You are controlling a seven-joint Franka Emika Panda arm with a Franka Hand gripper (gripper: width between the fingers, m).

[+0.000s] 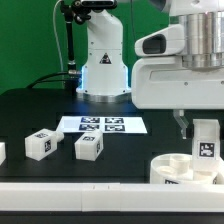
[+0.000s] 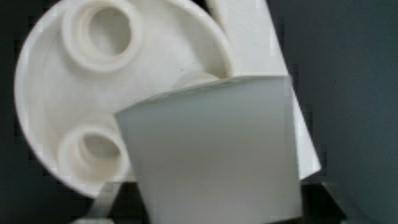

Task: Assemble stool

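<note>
The stool's round white seat lies at the exterior view's lower right, and in the wrist view the seat shows two round sockets. My gripper hangs just above it, shut on a white block leg with a black-and-white tag on its face. In the wrist view this held leg fills the middle and hides part of the seat. Whether the leg touches the seat I cannot tell. Two more tagged legs lie loose on the black table toward the exterior view's left.
The marker board lies flat at mid-table. A long white rail runs along the near table edge. A further white part shows at the far left edge. The arm's white base stands behind.
</note>
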